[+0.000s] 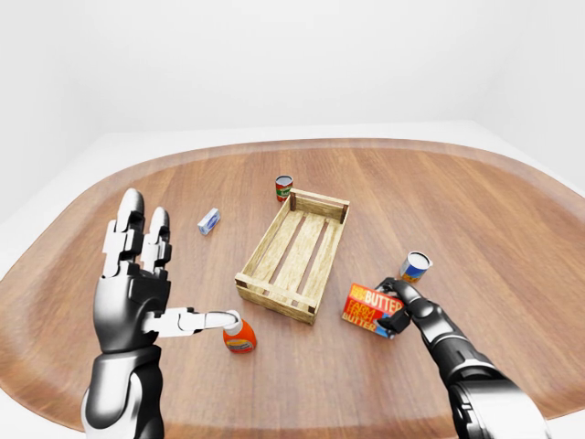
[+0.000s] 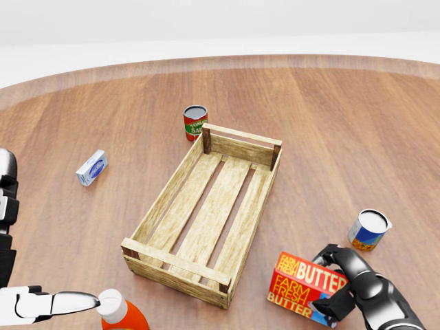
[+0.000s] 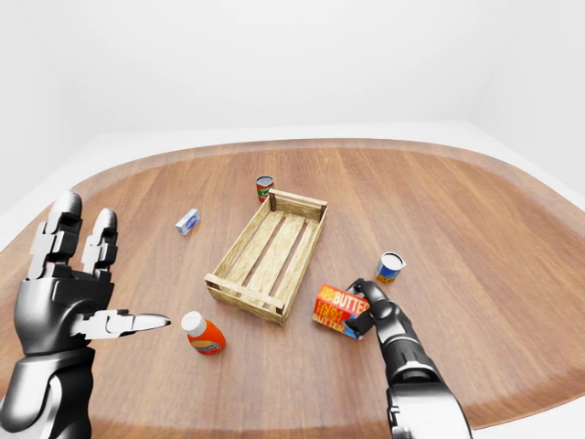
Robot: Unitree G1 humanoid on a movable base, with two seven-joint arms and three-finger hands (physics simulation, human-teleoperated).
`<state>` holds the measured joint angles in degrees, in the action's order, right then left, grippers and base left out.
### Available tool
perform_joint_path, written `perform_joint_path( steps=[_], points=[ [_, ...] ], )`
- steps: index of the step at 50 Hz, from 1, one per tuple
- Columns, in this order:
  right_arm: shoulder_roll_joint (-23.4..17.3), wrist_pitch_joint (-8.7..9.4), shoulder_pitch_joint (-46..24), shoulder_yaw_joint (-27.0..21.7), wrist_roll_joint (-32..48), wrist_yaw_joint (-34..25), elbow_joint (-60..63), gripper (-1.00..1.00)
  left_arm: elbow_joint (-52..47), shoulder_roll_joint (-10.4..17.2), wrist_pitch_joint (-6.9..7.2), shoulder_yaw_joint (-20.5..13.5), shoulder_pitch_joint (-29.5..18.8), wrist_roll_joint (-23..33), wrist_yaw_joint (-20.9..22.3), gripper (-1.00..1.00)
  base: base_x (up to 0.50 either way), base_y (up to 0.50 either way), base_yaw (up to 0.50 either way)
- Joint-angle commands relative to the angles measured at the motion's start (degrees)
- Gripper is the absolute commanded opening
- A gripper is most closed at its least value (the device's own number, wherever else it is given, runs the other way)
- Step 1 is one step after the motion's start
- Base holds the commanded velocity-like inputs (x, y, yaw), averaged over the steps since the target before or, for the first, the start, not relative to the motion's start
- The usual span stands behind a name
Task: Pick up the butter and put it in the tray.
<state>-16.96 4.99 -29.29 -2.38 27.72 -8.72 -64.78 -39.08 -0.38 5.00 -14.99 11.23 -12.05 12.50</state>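
I judge the butter (image 2: 303, 286) a light, stiff, slick carton, so my right hand (image 2: 347, 278) fingers clamp its right end; left hand (image 1: 137, 274) splayed wide.

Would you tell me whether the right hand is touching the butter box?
Touching: the head view shows the right hand with fingers wrapped over the butter box's right end.
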Motion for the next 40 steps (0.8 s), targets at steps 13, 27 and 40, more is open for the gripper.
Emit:
perform_joint_path(
  steps=[13, 27, 40],
  points=[
    [-0.6, 0.01, 5.3, -0.7, -1.4, -2.4, 5.5, -1.0, 0.2, 0.0, 0.0, 0.3, 0.2, 0.1, 0.0, 1.0, 0.0, 0.0, 0.0],
    [0.0, 0.01, 12.4, -3.6, 2.5, -8.6, 29.1, -1.0, 0.0, 0.2, 0.0, -0.5, -0.3, -0.5, -0.1, 1.0, 0.0, 0.0, 0.0],
    [1.4, 0.01, 13.8, -4.2, 6.4, -11.4, 42.6, -1.0, -0.2, 0.2, 0.0, -0.4, -0.2, -0.5, -0.2, 1.0, 0.0, 0.0, 0.0]
  ],
)
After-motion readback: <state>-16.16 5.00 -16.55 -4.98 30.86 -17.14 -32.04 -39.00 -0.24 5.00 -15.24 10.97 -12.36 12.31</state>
